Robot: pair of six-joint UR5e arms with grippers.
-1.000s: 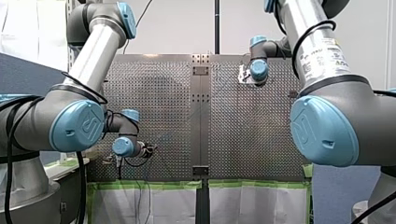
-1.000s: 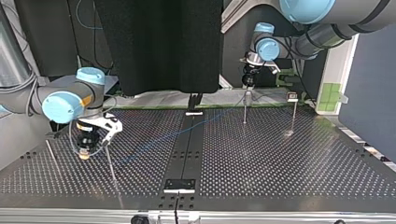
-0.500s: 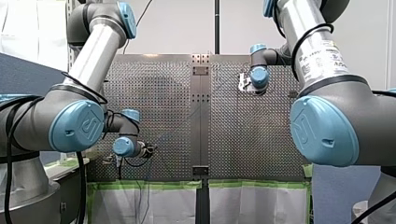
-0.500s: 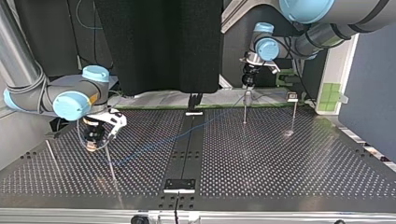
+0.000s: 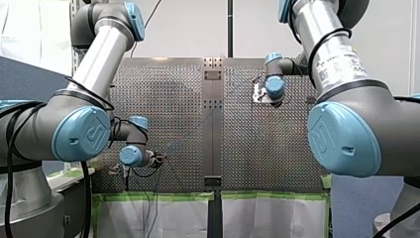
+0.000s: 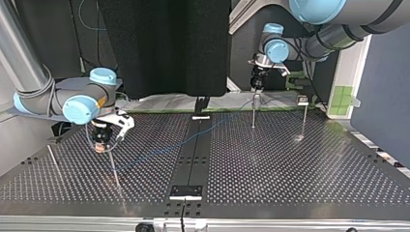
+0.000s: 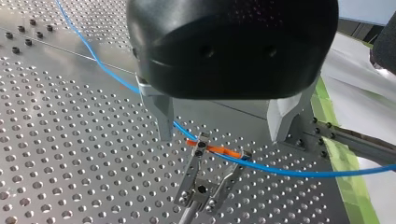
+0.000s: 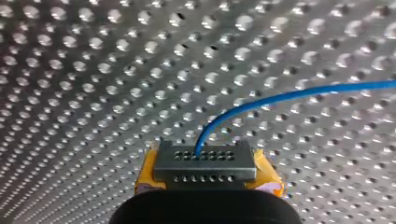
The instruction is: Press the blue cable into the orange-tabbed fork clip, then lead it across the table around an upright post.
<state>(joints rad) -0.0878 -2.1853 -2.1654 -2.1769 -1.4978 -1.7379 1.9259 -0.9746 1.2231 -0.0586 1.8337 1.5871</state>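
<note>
Left fingers [image 7: 162, 113] apart, right fingers [image 8: 205, 163] together

The counter [image 6: 290, 164] is shiny metal full of little holes. The blue cable [image 8: 280, 97] looks smooth, like plastic. The fork clip [image 7: 201, 189] is shiny metal too. My left claw [image 7: 223, 136] has a glossy black shell.

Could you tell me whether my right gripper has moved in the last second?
Yes: in the top view my yellow-padded right gripper has shifted toward the black centre strip of the perforated table.
</note>
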